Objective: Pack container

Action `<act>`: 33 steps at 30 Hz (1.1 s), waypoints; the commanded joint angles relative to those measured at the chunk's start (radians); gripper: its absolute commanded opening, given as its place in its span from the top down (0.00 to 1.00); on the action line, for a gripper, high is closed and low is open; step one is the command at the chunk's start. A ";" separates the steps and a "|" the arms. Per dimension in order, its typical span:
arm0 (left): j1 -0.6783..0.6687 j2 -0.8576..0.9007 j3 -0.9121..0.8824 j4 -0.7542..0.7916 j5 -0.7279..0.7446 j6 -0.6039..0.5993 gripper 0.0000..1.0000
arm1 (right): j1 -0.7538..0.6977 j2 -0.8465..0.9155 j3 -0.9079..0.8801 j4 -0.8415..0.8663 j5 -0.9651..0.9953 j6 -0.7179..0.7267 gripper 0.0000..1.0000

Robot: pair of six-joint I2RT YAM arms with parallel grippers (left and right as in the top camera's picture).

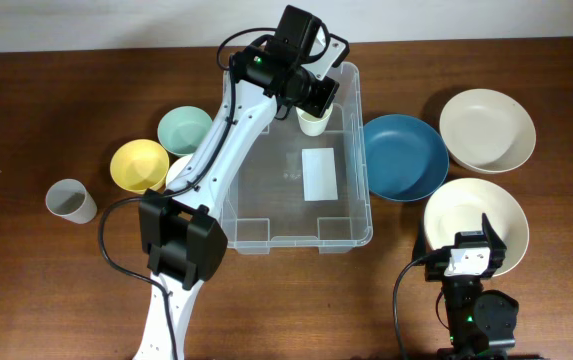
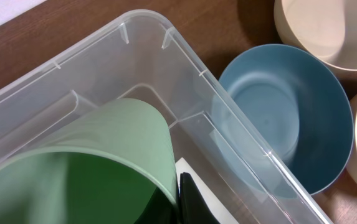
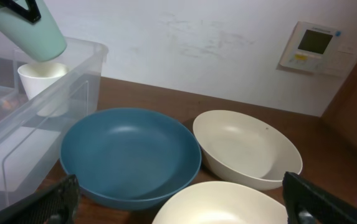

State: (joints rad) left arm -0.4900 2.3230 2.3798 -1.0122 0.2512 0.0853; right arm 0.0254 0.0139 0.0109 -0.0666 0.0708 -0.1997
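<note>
The clear container [image 1: 361, 190] stands mid-table, its white label [image 1: 319, 173] on the base. A cream cup [image 1: 313, 122] stands upright in its far right corner. My left gripper [image 1: 318, 95] is over that corner, shut on the rim of a pale green cup [image 2: 91, 162]. The right wrist view shows the green cup [image 3: 32, 31] tilted above the cream cup [image 3: 41, 78]. The container's rim [image 2: 147, 25] shows in the left wrist view. My right gripper [image 1: 471, 250] is open and empty, low over the near cream bowl [image 1: 476, 210].
A blue bowl [image 1: 403, 155] touches the container's right side. A second cream bowl [image 1: 486, 130] is at the far right. Left of the container are a mint bowl [image 1: 184, 128], a yellow bowl [image 1: 139, 163] and a grey cup [image 1: 70, 201].
</note>
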 commanded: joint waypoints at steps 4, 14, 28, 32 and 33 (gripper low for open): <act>-0.001 0.029 -0.003 0.002 0.013 -0.002 0.99 | -0.007 -0.006 -0.005 -0.005 0.016 -0.003 0.01; -0.001 0.040 -0.004 0.009 -0.043 -0.002 0.98 | -0.007 -0.006 -0.005 -0.005 0.016 -0.003 0.01; -0.001 0.040 -0.004 0.030 -0.057 -0.002 0.60 | -0.007 -0.006 -0.005 -0.005 0.016 -0.002 0.01; 0.002 0.040 0.018 0.042 -0.063 -0.003 0.60 | -0.007 -0.006 -0.005 -0.005 0.016 -0.003 0.01; 0.005 0.039 0.033 0.037 -0.082 -0.003 0.60 | -0.007 -0.006 -0.005 -0.005 0.016 -0.002 0.01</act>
State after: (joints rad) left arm -0.4896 2.3508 2.3795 -0.9752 0.1997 0.0818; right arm 0.0254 0.0139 0.0109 -0.0666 0.0708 -0.1997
